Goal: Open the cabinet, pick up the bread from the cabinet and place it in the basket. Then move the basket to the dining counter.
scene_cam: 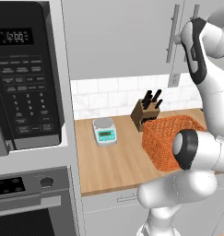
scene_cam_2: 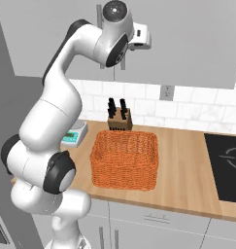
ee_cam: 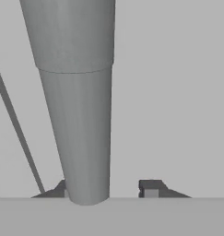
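Looking from the left base view, the cabinet (scene_cam: 118, 37) hangs closed above the wooden counter (scene_cam: 113, 161), its two bar handles side by side at the upper right, and the arm's wrist is raised up against the right-hand one. The basket (scene_cam: 166, 138) sits on the counter, partly hidden by the arm's elbow, just in front of the knife block (scene_cam: 143, 115); a small kitchen scale (scene_cam: 105, 131) stands to its left, and the black microwave (scene_cam: 26, 73) fills the left side.

From the right base view, the arm arches up to the cabinet front and the hand (scene_cam_2: 139, 39) presses at a handle (scene_cam_2: 99, 12). The orange basket is open-topped, beside the knife block, with a dark cooktop (scene_cam_2: 226, 165) off to the right.

In the hand view, the grey bar handle (ee_cam: 79, 106) runs between the two fingertips (ee_cam: 151, 188) — the gripper (ee_cam: 106, 190) is open around it, though I cannot tell whether the pads touch it. No bread is seen; the doors are shut.
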Tool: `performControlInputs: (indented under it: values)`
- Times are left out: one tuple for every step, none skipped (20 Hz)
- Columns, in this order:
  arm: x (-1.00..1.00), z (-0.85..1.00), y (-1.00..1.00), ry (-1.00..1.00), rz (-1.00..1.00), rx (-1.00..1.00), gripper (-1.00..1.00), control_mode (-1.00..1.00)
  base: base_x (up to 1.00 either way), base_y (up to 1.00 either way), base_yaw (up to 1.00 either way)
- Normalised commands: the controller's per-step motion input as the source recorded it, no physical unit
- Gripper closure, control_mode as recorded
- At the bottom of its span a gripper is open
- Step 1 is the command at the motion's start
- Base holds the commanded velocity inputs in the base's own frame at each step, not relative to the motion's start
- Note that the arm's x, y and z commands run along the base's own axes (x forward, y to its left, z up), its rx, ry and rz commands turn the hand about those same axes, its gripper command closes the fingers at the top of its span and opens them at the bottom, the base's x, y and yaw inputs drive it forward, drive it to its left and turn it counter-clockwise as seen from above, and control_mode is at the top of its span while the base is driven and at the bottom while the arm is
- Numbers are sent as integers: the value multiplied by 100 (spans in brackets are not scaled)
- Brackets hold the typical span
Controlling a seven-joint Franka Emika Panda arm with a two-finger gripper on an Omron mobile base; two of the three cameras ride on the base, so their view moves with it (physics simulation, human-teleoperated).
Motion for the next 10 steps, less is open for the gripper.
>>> performControlInputs:
  values:
    - [56,-51,0,0,0,0,100,-100,0,0,0]
    - [57,-53,-3,0,0,0,100,-100,0,0,0]
    - [53,-51,-11,0,0,0,100,-100,0,0,0]
    - [44,-55,-36,-3,0,0,100,-100,0,0,0]
    - [16,-39,-71,-16,0,0,100,-100,0,0,0]
    - [0,-36,-100,-11,0,0,100,-100,0,0,0]
    - [0,-26,-100,-6,0,0,100,-100,0,0,0]
    - [0,-18,-100,-1,0,0,100,-100,0,0,0]
    - [-16,-13,-100,0,2,0,100,-100,0,0,0]
    - [-26,-11,-100,-2,2,0,100,-100,0,0,0]
